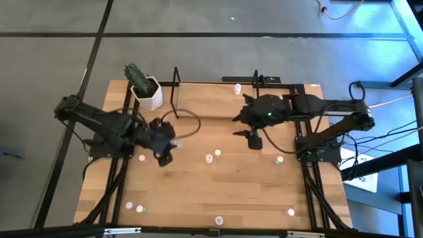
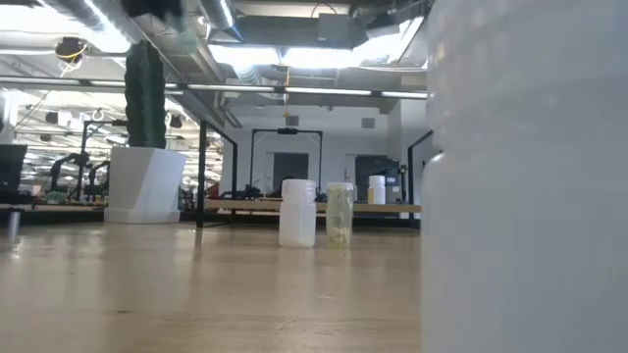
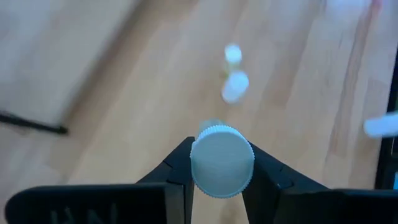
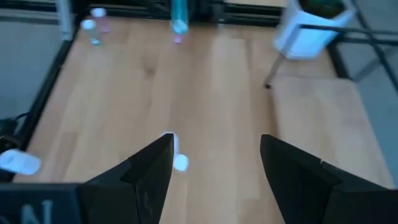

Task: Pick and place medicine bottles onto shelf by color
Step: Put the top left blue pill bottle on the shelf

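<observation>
1. A light wooden table [image 1: 225, 192] is seen from above, with a dark robot arm at each side.
2. The left gripper [image 3: 222, 163] is closed around a medicine bottle [image 3: 222, 169] with a pale ribbed cap; the cap is pinched between the two dark fingers [image 3: 177, 171].
3. From above, the left gripper [image 1: 165, 149] is placed over the left half of the table, near the white hexagonal pot [image 1: 148, 94] that holds a cactus [image 1: 137, 75].
4. The right gripper [image 4: 214, 165] is held wide apart, with nothing between its fingers [image 4: 149, 171]; bare wood is seen through the gap.
5. From above, the right gripper [image 1: 254, 139] is placed over the right half of the table, in front of the back edge.
6. The shelf [image 1: 177, 99], a light wooden board with thin black frames at its ends, is found at the back of the table, just beside the pot.
7. Other small bottles are scattered on the table: two near the middle [image 1: 213, 156], one at the back edge [image 1: 237, 88], one near the right rail [image 1: 279, 159], and several along the front edge [image 1: 219, 220].
8. In the low view, three bottles [image 2: 298, 212] are shown upright on the wood, with one large blurred bottle [image 2: 525, 176] very close to the camera.
9. Faint embossed marks are seen on the left gripper body [image 3: 84, 208], but they cannot be read; no label text can be made out on any bottle.
</observation>
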You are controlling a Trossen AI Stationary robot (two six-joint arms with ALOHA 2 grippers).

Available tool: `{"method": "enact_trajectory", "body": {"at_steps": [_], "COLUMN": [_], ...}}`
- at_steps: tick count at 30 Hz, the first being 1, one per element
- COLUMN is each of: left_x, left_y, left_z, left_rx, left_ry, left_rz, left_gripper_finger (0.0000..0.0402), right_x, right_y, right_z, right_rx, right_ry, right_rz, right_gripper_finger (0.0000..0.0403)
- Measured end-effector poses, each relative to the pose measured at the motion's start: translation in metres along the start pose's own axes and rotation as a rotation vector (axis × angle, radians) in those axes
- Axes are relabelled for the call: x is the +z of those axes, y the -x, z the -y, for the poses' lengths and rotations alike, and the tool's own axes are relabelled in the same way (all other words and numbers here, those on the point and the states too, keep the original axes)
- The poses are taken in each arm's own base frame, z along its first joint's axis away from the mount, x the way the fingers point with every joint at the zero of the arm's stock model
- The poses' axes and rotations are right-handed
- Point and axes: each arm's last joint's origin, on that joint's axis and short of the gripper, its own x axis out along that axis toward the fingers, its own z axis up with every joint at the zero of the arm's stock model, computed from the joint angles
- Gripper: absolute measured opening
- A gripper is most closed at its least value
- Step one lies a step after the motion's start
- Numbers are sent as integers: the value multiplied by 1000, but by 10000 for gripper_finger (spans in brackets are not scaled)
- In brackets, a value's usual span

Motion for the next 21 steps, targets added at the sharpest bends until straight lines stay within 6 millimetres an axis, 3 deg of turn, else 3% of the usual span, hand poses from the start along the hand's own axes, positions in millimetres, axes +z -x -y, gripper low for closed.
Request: {"method": "enact_trajectory", "body": {"at_steps": [8, 14, 21], "left_x": [57, 95, 129], "left_y": [17, 15, -8], "left_z": [-27, -45, -71], "left_rx": [103, 182, 167], "left_ry": [-46, -155, -234], "left_rz": [114, 131, 72], "left_gripper_finger": [84, 84, 84], "right_x": [-3, -6, -37], "right_y": [10, 8, 1], "right_z": [4, 4, 4], "right_rx": [-127, -128, -121], "right_ry": [-75, -125, -156], "right_rz": [-4, 10, 152], "right_gripper_finger": [241, 241, 241]}}
